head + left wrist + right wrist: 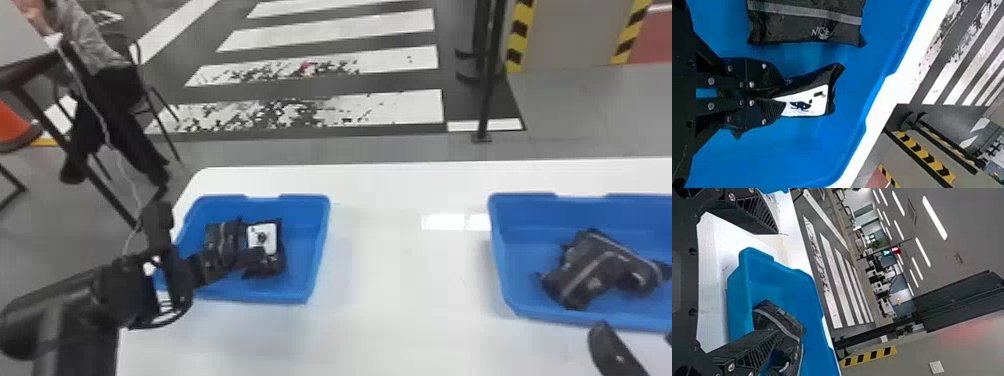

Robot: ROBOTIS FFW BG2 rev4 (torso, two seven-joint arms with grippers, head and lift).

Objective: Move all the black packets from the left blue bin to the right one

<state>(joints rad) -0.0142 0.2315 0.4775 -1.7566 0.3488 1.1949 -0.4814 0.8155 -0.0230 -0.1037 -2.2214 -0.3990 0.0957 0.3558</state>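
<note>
In the head view my left gripper [250, 257] reaches into the left blue bin [317, 250], at a black packet with a white label [263, 237]. The left wrist view has the left gripper [775, 100] shut on that labelled packet [809, 102], pinching it between both fingers. Another black packet [805, 23] lies beside it in the bin, also at the left in the head view [217, 237]. Black packets [590, 270] lie in the right blue bin [505, 250]. My right gripper [620, 350] is parked at this bin's near side; in the right wrist view the right gripper [775, 282] stands open, holding nothing.
Both bins stand on a white table [400, 280] with a wide stretch of tabletop between them. The table's far edge runs behind the bins. Beyond it are a dark post [487, 75] and, at the left, a chair [135, 85].
</note>
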